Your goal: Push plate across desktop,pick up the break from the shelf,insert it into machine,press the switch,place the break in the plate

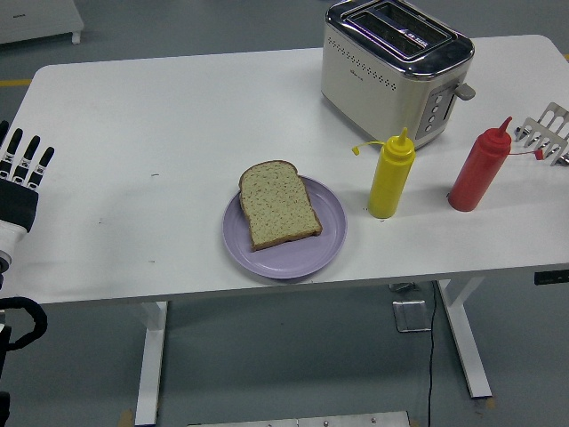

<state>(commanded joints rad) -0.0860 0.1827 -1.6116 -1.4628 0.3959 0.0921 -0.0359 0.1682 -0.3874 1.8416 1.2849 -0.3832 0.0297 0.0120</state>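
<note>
A slice of bread [278, 205] lies flat on the purple plate [307, 252], set toward the plate's left side so its upper left corner juts a little past the rim. The plate sits near the front edge of the white bench [160, 116], roughly in the middle. At the far side stands a cream and chrome toaster [391, 67], its two slots open on top and its lever and buttons on the end that faces right. Just in front of the toaster is a yellow squeeze bottle [391, 175], upright, and to its right a red squeeze bottle [479, 167], also upright, the two standing apart from each other. A metal rack [546, 133] shows at the right edge of the bench, partly cut off. The robot's left hand [18, 184] hovers at the left edge of the bench, well apart from the plate, its fingers [28, 157] straight, pointing away and holding nothing. The right hand is nowhere to be seen.
</note>
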